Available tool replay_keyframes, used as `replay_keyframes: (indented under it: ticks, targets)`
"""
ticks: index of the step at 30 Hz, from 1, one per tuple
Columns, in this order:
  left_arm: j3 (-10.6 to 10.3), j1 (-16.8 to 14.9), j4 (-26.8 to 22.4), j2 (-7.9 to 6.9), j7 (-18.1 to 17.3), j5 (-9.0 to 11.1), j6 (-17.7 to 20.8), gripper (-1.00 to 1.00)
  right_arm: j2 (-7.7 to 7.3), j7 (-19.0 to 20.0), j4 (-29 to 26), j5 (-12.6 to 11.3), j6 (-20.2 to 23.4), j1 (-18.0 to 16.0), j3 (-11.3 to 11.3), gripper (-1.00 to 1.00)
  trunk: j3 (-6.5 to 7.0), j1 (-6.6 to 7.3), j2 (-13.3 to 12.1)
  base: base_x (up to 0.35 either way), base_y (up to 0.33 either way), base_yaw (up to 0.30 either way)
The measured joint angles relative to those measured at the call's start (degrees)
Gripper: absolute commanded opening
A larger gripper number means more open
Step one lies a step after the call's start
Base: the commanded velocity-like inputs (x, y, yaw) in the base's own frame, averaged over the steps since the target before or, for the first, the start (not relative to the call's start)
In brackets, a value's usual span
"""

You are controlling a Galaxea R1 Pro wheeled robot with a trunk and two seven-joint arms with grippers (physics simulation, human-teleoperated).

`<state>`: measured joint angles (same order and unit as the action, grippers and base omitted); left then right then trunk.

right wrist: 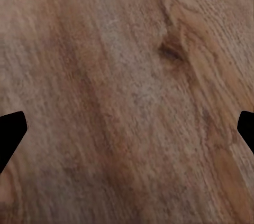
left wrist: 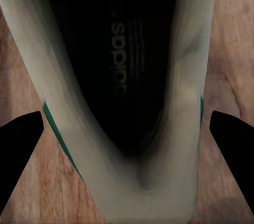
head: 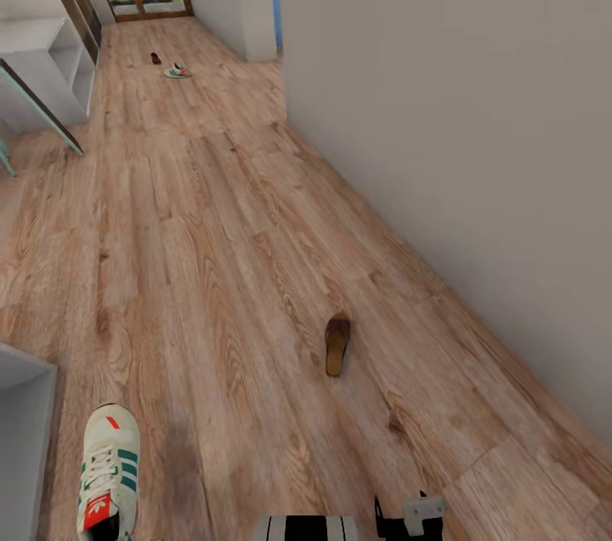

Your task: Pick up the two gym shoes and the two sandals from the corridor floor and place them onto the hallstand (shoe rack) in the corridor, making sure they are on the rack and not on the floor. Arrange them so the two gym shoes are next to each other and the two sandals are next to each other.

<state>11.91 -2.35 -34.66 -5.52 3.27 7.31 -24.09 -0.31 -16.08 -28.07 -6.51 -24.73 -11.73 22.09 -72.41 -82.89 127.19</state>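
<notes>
Near the head view's lower left corner, the near shoe (head: 109,471) is held sole-down off the floor (head: 212,252) in the left gripper, its long axis running almost straight up the corridor, heel toward the robot and toe pointing away. Its green stripes show on the side facing the corridor's middle, and a red patch marks the tongue. In the left wrist view the same shoe (left wrist: 180,102) sits directly between the fingers (left wrist: 18,150), the camera looking into its dark opening, where "adidas" is printed on the insole. The left gripper (left wrist: 127,134) has its jaws spread wide, one fingertip on each side of the shoe's heel end, gripping it.

Just beside the shoe, at the picture's left edge, stands a pale grey unit (head: 21,430). To the shoe's right and farther up the corridor lies the near sandal (head: 337,344), footbed up, long axis also close to the corridor's length, tilted slightly.

Well apart, far down the corridor, the second shoe (head: 178,71) lies roughly crosswise, with the second sandal (head: 155,58) near it; their heading is too small to tell. The hallstand (head: 51,65) stands along the left wall short of them.

The right gripper (right wrist: 127,129) hangs over bare floor, jaws spread, holding nothing.
</notes>
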Motion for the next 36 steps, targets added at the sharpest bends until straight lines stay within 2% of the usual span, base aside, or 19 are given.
replay_keyframes:
  ticks: [18, 31, 36]
  targets:
    - [0.1, 0.0, -0.1, 0.00, 0.0, 0.0, -0.1, -1.00, 0.00, 0.0, 0.0, -0.1, -0.1, 0.0, -0.1, 1.00, 0.00, 0.00, 0.0, 0.088, 0.025, 0.266]
    - [0.1, 0.0, -0.1, 0.00, 0.0, 0.0, -0.1, -1.00, -0.03, 0.0, -0.2, -0.2, -0.1, 0.0, -0.1, 1.00, 0.00, 0.00, 0.0, 0.090, 0.156, 0.032]
    - [0.0, 0.0, -0.1, 0.00, 0.0, 0.0, -0.1, -1.00, -0.03, 0.0, -0.2, -0.2, -0.1, 0.0, -0.2, 1.00, 0.00, 0.00, 0.0, 0.028, 0.018, 0.000]
